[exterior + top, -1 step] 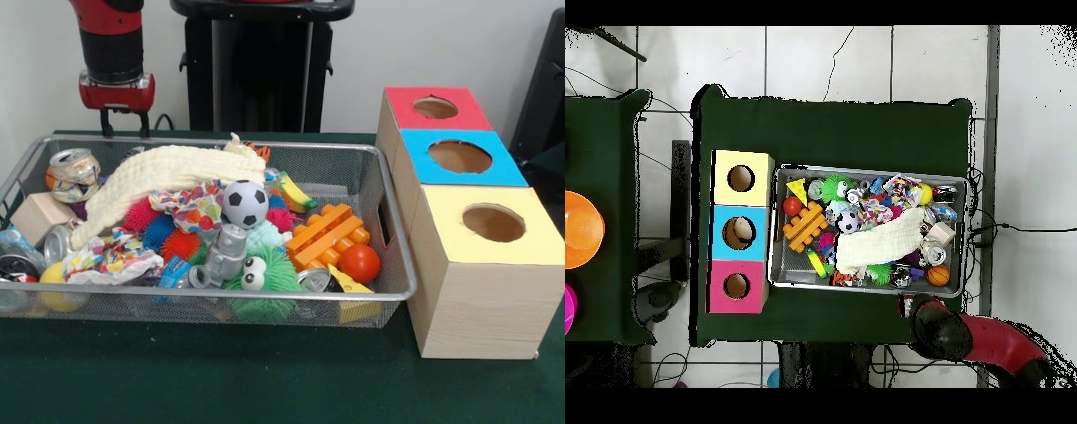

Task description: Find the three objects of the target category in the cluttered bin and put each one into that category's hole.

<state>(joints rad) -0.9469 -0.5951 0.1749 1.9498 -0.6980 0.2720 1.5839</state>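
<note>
A wire mesh bin (265,296) is heaped with toys. On top lie a cream cloth (150,177), a small soccer ball (244,203), an orange brick (328,234), a red ball (359,263), a yellow wedge (353,287) and a green fuzzy toy with eyes (260,281). To the bin's right stand three wooden boxes with round holes: red (435,108), blue (460,156) and yellow (493,223). My gripper (124,131) hangs open and empty above the table just behind the bin's far left corner. In the overhead view the arm's end (937,325) sits just outside the bin (778,228).
Crushed cans (72,172), a wooden block (40,216), spiky balls (141,215), a toy banana (296,193) and a grey figure (228,252) crowd the bin. An orange bowl (580,228) rests on a separate table. Green cloth covers the table (265,371).
</note>
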